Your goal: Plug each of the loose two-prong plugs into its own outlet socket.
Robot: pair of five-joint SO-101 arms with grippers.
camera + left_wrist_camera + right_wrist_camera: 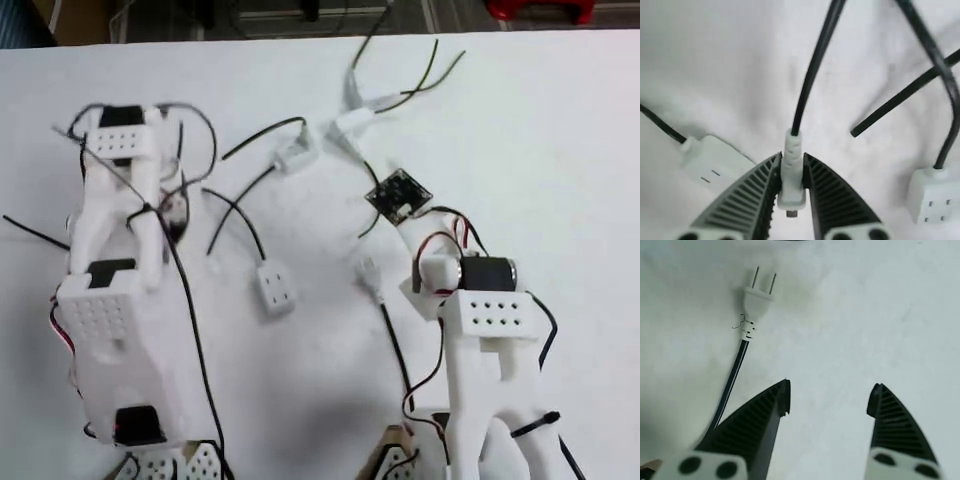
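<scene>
My left gripper (791, 157) is shut on a white two-prong plug (791, 180), whose black cord (812, 75) runs away from the jaws. A white outlet (712, 167) with two slots lies just beside it, and a second outlet block (932, 197) lies farther off on the other side. My right gripper (830, 392) hangs open over bare table, with a loose white plug (757, 297) lying ahead of one finger, prongs pointing away. In the high view this loose plug (370, 270) lies left of the right arm (480, 310), and an outlet block (275, 287) lies mid-table.
Two more white outlet pieces (295, 155) (355, 120) with black leads lie toward the back centre. Black cords (235, 215) cross the table between the arms. The left arm (120, 240) takes up the left side. White cloth covers the table (560, 150).
</scene>
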